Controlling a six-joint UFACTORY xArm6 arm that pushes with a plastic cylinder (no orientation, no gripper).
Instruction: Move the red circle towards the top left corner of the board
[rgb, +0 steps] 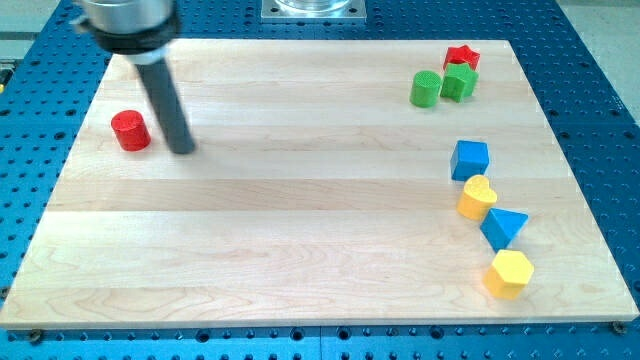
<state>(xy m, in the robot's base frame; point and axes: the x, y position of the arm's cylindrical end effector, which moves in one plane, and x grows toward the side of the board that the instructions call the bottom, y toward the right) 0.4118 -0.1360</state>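
Note:
The red circle (130, 131) is a short red cylinder on the wooden board (300, 220), near the view's left edge in the upper part. My tip (183, 150) rests on the board just to the right of the red circle and slightly lower, with a small gap between them. The dark rod rises from the tip toward the view's top left.
At the view's top right stand a red star (462, 57), a green circle (425, 88) and a green block (459, 82). Down the right side lie a blue cube (470, 159), a yellow heart (477, 196), a blue triangle (503, 227) and a yellow hexagon (509, 272).

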